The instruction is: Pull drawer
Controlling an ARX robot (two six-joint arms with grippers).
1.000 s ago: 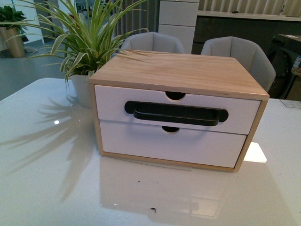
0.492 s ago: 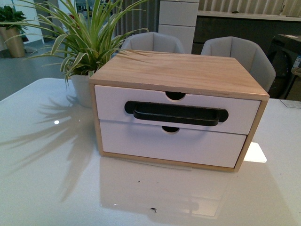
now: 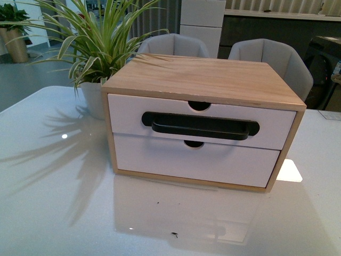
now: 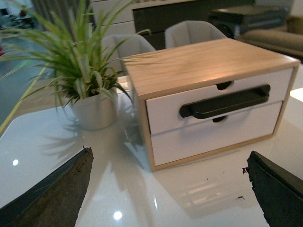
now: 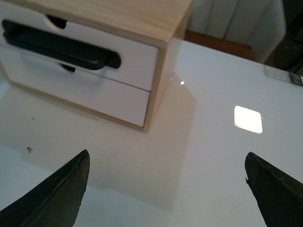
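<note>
We see a glossy white surface (image 3: 53, 202) carrying a wooden box (image 3: 208, 77), with a potted plant (image 3: 101, 42) just beside its left rear corner. The drawer (image 3: 128, 120), the upper of two, sits shut and flush in the box, its black handle (image 3: 200, 127) untouched. Our left tool (image 4: 168, 191) and right tool (image 5: 165, 191) both hang spread wide above the surface, short of the box.

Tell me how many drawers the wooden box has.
2. The upper drawer, with a black bar handle, sits at the top; the lower drawer, without a handle, lies directly beneath it. None seems hidden.
</note>
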